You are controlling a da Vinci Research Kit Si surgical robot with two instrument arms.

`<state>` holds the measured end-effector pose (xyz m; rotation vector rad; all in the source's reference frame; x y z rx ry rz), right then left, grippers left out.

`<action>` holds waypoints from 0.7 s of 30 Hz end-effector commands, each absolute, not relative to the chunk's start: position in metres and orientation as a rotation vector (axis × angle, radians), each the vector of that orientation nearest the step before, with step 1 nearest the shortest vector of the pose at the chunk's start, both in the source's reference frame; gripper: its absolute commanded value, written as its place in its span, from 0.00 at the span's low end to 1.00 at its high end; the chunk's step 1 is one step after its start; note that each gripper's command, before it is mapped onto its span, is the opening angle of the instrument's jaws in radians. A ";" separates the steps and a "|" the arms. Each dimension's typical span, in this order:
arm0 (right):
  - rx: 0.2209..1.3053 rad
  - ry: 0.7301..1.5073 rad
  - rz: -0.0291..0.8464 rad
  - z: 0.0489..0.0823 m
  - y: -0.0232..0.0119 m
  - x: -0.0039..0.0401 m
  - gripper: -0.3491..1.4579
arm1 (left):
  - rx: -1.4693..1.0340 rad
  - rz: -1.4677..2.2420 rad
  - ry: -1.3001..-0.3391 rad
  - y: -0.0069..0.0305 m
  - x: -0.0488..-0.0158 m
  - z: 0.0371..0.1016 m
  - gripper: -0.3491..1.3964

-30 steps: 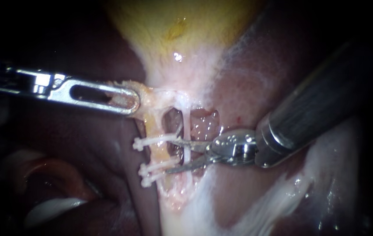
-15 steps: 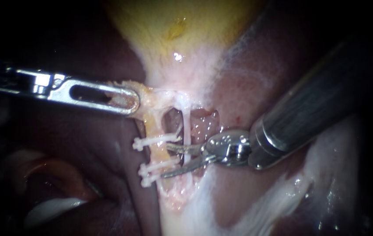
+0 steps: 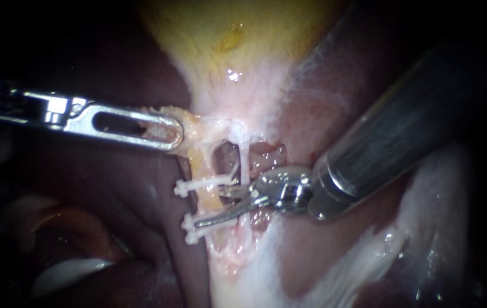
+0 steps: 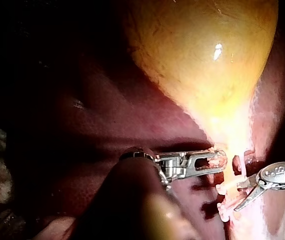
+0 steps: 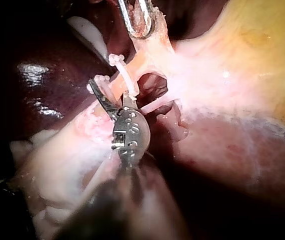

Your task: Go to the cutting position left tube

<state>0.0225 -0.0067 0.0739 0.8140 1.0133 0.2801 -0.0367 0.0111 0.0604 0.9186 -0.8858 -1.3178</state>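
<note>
The yellow gallbladder (image 3: 237, 40) narrows down to two tubes. The left tube (image 3: 204, 165) is yellowish and carries one white clip (image 3: 200, 185) above and two clips (image 3: 197, 228) below. The right tube (image 3: 244, 162) is a thin white strand. My left instrument (image 3: 166, 132) has its jaws shut on the tissue at the gallbladder's neck, also visible in the left wrist view (image 4: 215, 161). My right instrument (image 3: 216, 206) ends in two thin blades, which stand open. Its lower blade lies across the left tube just above the lower clips; its upper blade sits under the upper clip (image 5: 113, 97).
Dark red liver (image 3: 323, 245) surrounds the tubes on both sides, with whitish tissue (image 3: 369, 251) at the lower right. An opened window (image 3: 226, 159) shows between the two tubes. The right instrument's thick shaft (image 3: 403, 131) fills the upper right.
My right instrument has moved left across the right tube to the left tube, its open blades now reaching the stretch between the clips. The left instrument has held still.
</note>
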 end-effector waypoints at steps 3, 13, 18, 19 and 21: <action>0.817 1.014 0.275 0.0741 -0.0068 0.0230 0.84 | 0.920 -1.317 -0.886 0.0112 -0.0367 0.0606 0.00; 0.836 1.030 0.285 0.0747 -0.0068 0.0246 0.84 | 0.920 -1.318 -0.887 0.0114 -0.0369 0.0608 0.00; 0.853 1.043 0.299 0.0749 -0.0068 0.0255 0.83 | 0.920 -1.318 -0.887 0.0116 -0.0370 0.0611 0.00; 0.855 1.046 0.297 0.0749 -0.0068 0.0256 0.83 | 0.920 -1.318 -0.887 0.0116 -0.0370 0.0611 0.00; 0.870 1.048 0.293 0.0750 -0.0068 0.0259 0.83 | 0.920 -1.318 -0.887 0.0117 -0.0370 0.0612 0.00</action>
